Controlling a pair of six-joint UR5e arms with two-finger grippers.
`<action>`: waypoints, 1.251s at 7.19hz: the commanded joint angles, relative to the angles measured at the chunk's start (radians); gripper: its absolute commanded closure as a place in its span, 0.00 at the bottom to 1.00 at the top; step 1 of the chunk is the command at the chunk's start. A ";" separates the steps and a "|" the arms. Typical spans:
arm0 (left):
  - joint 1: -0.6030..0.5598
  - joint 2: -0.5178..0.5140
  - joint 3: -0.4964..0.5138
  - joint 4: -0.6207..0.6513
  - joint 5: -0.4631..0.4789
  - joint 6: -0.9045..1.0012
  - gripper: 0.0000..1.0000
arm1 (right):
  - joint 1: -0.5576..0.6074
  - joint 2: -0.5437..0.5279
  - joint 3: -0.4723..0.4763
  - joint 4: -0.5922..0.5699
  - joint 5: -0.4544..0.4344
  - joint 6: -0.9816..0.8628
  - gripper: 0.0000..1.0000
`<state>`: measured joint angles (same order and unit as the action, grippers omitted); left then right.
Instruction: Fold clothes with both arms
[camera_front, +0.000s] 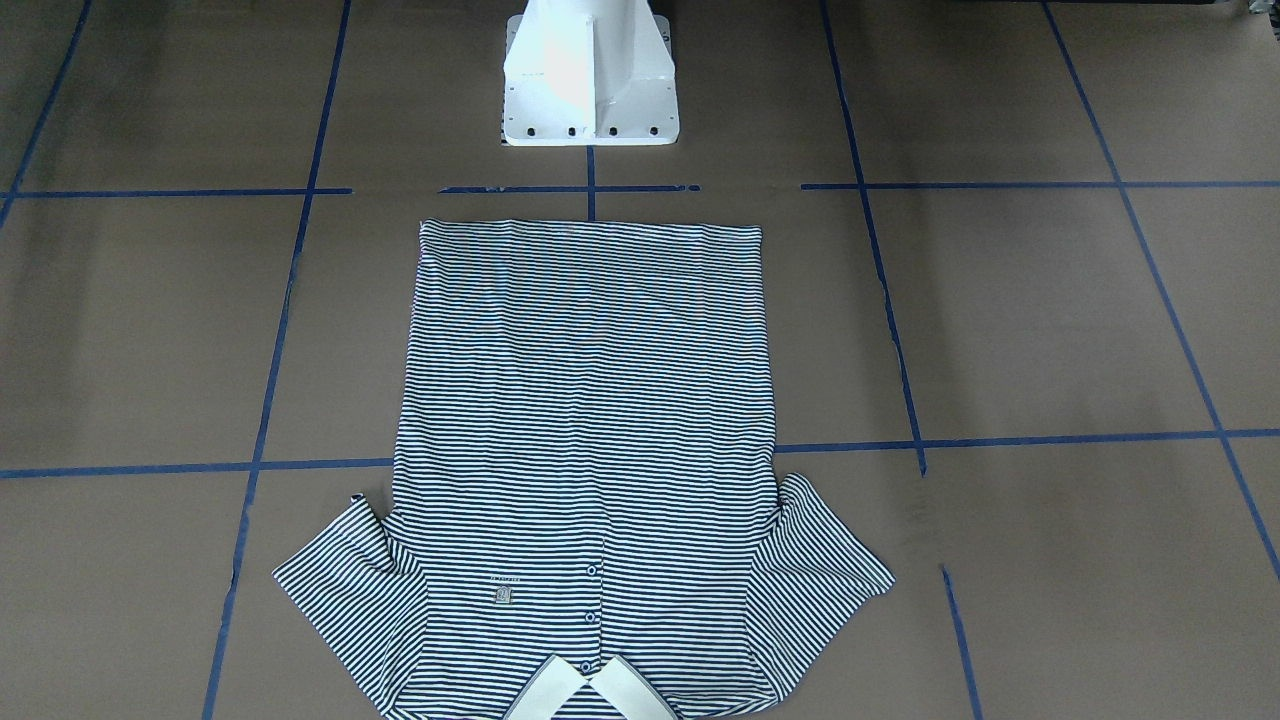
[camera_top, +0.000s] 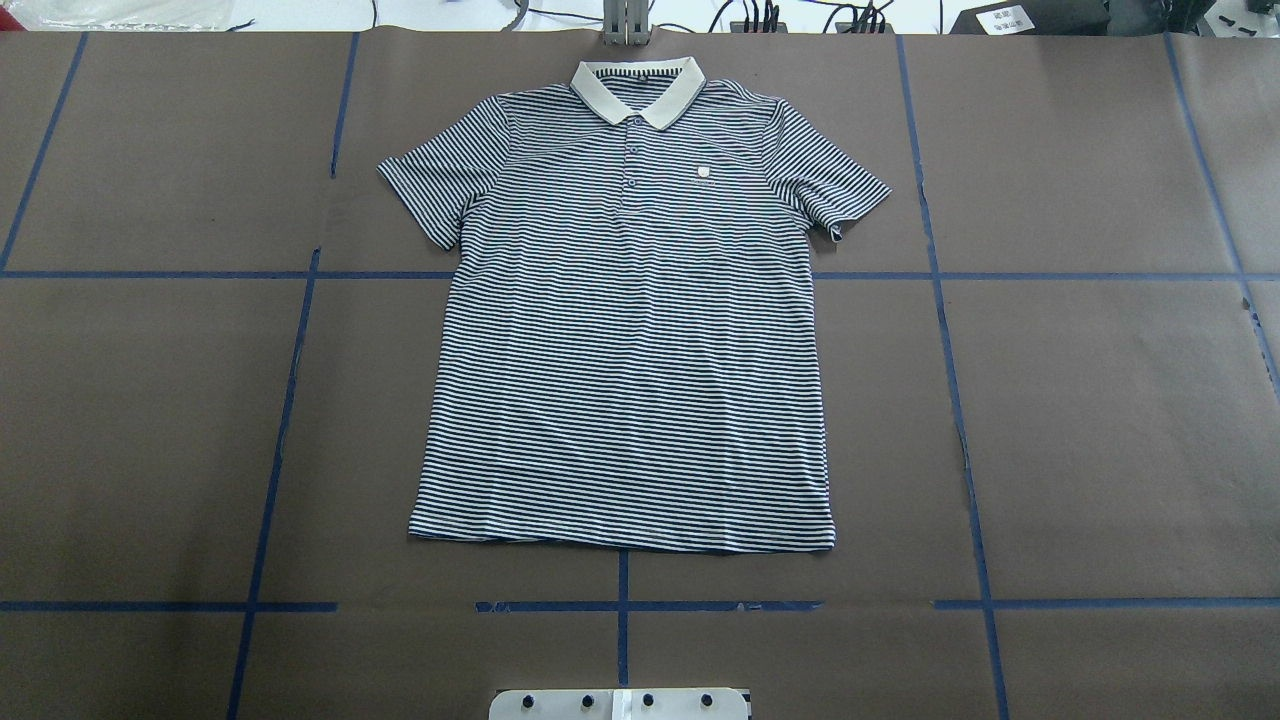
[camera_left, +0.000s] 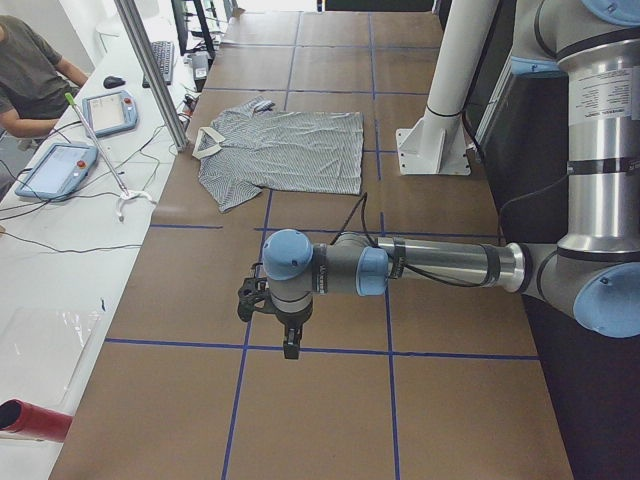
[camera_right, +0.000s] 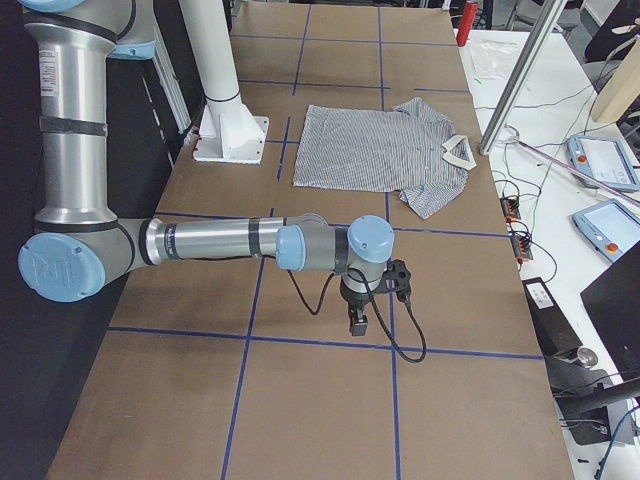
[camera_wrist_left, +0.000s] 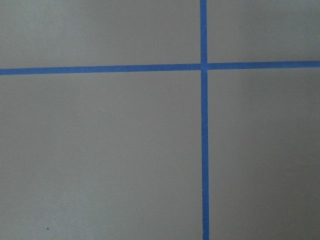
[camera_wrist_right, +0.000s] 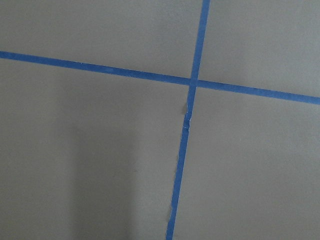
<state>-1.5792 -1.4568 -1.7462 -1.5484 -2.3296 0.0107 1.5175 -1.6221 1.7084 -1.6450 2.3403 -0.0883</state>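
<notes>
Shirt is lying flat and face up at the middle of the brown surface. Its collar is pointing away from the white pedestal and its hem is lying nearest it. Both sleeves are spreading outward. Blue tape is dividing the surface into squares, and some lines are passing under the cloth.

Left arm is reaching low over bare surface, well apart from the shirt. Left claw is pointing down near a tape line; whether it is wide or narrow cannot be told. Right arm is doing likewise at the opposite end. Right claw is also pointing down, its spread likewise impossible to tell. Both wrist views are showing only surface and crossing tape.

A person is sitting at a white bench with tablets lying on it, beyond a metal post.
</notes>
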 joint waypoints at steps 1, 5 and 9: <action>0.001 -0.005 -0.016 0.016 -0.002 0.000 0.00 | 0.000 -0.007 -0.001 0.004 -0.001 -0.001 0.00; 0.002 0.007 -0.035 0.022 -0.004 -0.014 0.00 | 0.000 -0.024 -0.003 0.004 0.008 0.008 0.00; 0.002 0.007 -0.080 0.014 -0.013 -0.012 0.00 | -0.002 -0.079 -0.006 0.141 0.067 0.016 0.00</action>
<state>-1.5770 -1.4497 -1.7965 -1.5327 -2.3349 0.0013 1.5161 -1.6873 1.7038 -1.5427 2.3988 -0.0771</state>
